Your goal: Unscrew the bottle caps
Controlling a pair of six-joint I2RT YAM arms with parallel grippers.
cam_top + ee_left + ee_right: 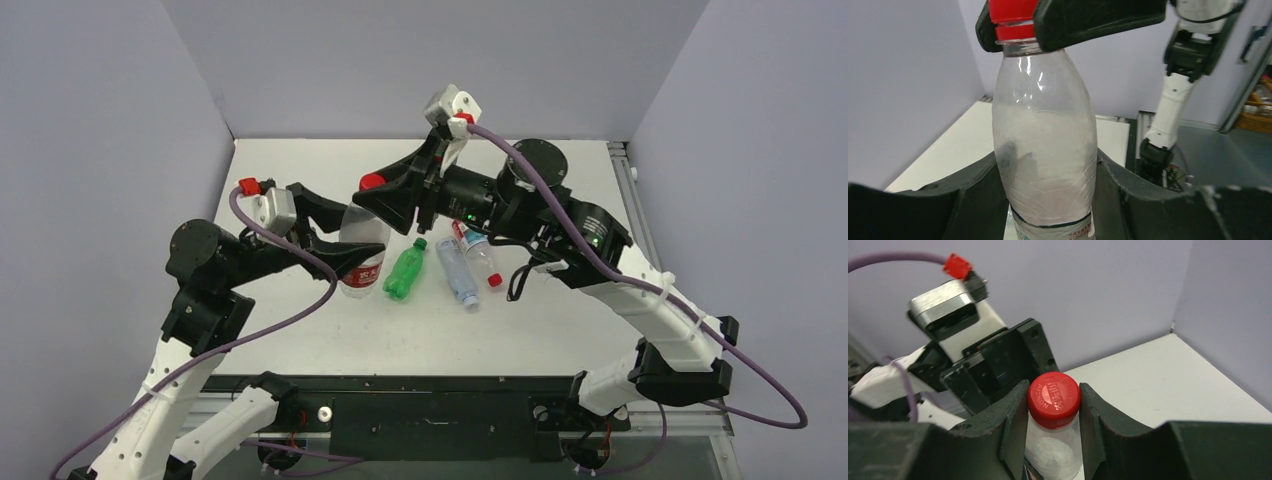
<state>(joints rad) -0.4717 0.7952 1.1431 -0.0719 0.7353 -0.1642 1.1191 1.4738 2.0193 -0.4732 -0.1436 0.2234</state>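
Right wrist view: is the red cap shown off or on?

On. It is seen seated on the neck of the held bottle, with the right gripper closed around it. Whether it has been turned at all cannot be told, so this cap is judged not yet unscrewed.

And the rest?

In the top external view three more are found lying on the table: the green bottle with its green cap, the second red-labelled bottle with the second red cap, and the pale unlabelled bottle, whose cap cannot be made out. All four are judged left.

What is added by the left wrist view?

The held bottle's body is shown upright, clamped by the left gripper low on its sides.
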